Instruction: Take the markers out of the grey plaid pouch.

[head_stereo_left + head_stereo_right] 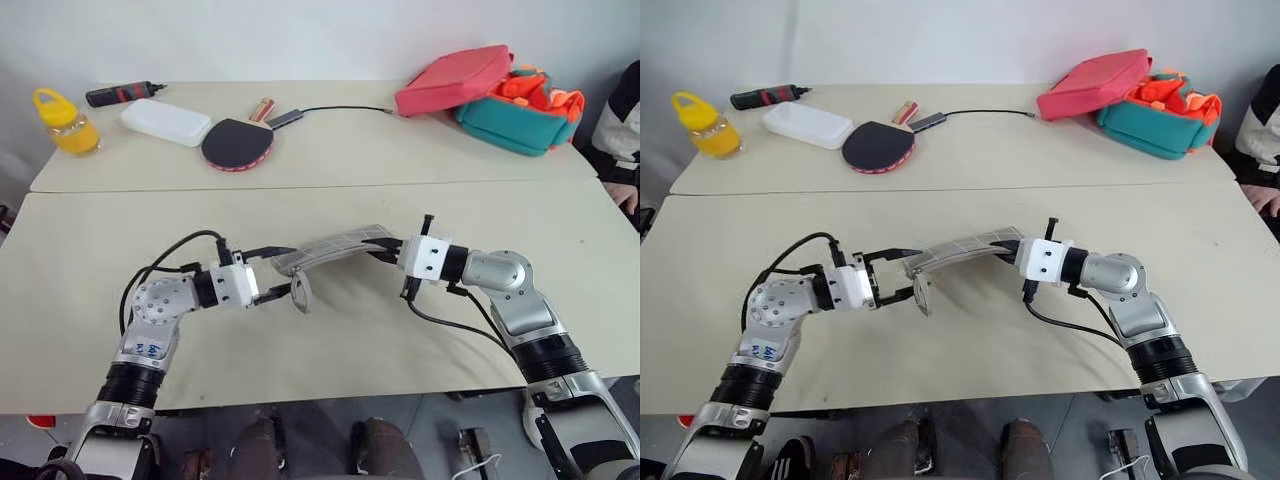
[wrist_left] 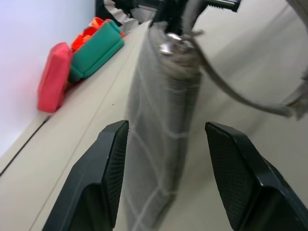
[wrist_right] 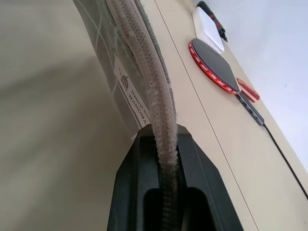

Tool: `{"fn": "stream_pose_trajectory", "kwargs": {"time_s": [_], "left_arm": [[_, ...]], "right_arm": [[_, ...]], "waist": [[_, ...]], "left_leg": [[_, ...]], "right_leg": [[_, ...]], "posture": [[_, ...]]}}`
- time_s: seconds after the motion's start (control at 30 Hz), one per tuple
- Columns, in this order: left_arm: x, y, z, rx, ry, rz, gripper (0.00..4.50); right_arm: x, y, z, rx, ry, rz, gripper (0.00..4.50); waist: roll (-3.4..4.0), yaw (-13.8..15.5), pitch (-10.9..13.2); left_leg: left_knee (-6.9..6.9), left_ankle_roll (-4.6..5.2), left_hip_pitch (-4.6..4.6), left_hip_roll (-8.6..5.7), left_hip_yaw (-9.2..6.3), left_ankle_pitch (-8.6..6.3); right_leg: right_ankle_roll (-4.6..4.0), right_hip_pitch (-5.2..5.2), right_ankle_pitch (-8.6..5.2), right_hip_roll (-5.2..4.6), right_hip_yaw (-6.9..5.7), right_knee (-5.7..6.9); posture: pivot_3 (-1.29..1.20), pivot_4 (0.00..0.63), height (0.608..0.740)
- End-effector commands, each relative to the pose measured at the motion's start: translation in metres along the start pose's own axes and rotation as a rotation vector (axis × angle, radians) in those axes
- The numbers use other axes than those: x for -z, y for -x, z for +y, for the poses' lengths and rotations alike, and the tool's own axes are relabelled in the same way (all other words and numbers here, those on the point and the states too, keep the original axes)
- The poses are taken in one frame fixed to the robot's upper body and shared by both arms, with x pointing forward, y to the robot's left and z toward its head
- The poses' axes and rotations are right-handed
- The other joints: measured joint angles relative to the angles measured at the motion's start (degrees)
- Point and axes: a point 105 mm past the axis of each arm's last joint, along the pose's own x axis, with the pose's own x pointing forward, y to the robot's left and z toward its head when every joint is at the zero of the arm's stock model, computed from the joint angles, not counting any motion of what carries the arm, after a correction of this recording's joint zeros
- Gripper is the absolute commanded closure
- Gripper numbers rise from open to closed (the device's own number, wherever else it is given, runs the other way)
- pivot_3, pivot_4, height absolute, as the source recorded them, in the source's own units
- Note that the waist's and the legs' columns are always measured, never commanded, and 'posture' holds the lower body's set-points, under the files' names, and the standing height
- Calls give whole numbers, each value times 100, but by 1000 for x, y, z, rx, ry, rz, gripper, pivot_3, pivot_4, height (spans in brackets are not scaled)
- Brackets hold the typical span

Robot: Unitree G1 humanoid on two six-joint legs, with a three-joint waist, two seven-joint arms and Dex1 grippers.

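The grey plaid pouch (image 1: pixel 335 248) hangs level above the near table, stretched between both grippers. My right gripper (image 1: pixel 388 250) is shut on the pouch's right end; in the right wrist view its fingers (image 3: pixel 144 159) pinch the thick zipper edge (image 3: pixel 144 72). My left gripper (image 1: pixel 285 272) is open around the pouch's left end, with one black finger (image 2: pixel 106 178) on each side of the fabric (image 2: pixel 163 159). A grey ring loop (image 1: pixel 300 293) dangles from that end. The markers are hidden.
On the far table are a yellow bottle (image 1: pixel 65 122), a black cylinder with a red band (image 1: pixel 122 94), a white box (image 1: pixel 165 122), a paddle (image 1: pixel 238 144), a cable (image 1: pixel 340 108), a pink-red case (image 1: pixel 452 80) and a teal case (image 1: pixel 520 118). A person (image 1: pixel 622 130) sits at the right edge.
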Motion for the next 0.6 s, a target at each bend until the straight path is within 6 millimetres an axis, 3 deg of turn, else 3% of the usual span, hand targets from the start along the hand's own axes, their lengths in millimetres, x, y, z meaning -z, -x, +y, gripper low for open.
{"fn": "stream_pose_trajectory", "kwargs": {"time_s": [0.03, 0.17, 0.23, 0.5, 0.6], "left_arm": [[-4, 0, 9, -35, -12, -7, 2671], [-3, 1, 10, -47, -16, 4, 4036], [-2, 1, 11, -51, -24, 13, 4428], [-1, 3, 30, -120, -162, 62, 4428], [-3, 4, 39, -154, -252, 78, 4500]], "right_arm": [[-10, 3, -8, 30, 27, -30, 4500], [-10, 3, -6, 34, 23, -33, 4500], [-10, 4, -6, 35, 22, -32, 4500], [-9, 2, -17, 84, -11, -41, 4500], [-11, -6, -33, 158, 19, -47, 3610]], "waist": [[0, 4, 0], [0, 13, 0], [0, 13, 0], [0, 14, 0], [0, -7, 0]], "left_leg": [[0, 0, 0, 0, 0, 0], [2, 0, -1, 0, -1, 0], [3, 0, -1, 0, -1, 0], [4, 0, -1, 0, -2, 0], [5, 0, 0, 0, -1, 0]], "right_leg": [[0, 0, 0, 0, 0, 0], [0, 1, 0, -1, 1, -2], [0, 1, 0, -1, 1, -1], [0, 2, 0, -1, 1, -1], [0, 2, 0, -1, 1, 0]], "posture": [[0, 150, 740], [0, 150, 740], [0, 150, 740], [0, 150, 740], [0, 150, 740]]}}
